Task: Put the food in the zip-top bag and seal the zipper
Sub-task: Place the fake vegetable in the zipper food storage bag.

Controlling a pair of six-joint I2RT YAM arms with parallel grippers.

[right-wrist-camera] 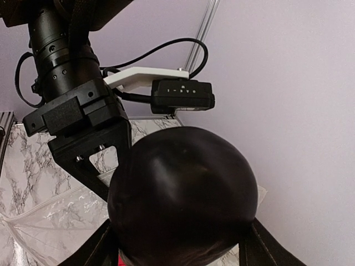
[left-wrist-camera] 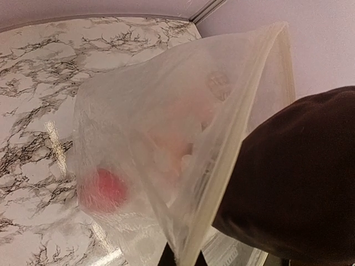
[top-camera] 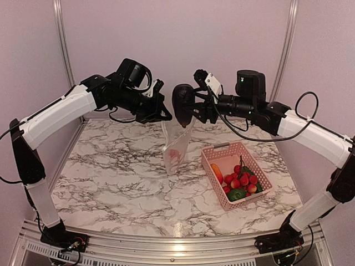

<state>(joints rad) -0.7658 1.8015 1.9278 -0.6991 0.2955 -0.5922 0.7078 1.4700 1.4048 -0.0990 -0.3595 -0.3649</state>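
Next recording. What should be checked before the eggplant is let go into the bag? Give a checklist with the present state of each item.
1. Right hand clamps the eggplant: ok.
2. Left hand holds the bag upright by its top edge: ok.
3. Eggplant is at the mouth: ok.
4. Mouth is open wide enough for the eggplant: cannot tell.
5. Red fruit lies low in the bag, clear of the mouth: ok.
6. All food is bagged: not ok; more lies in the basket.
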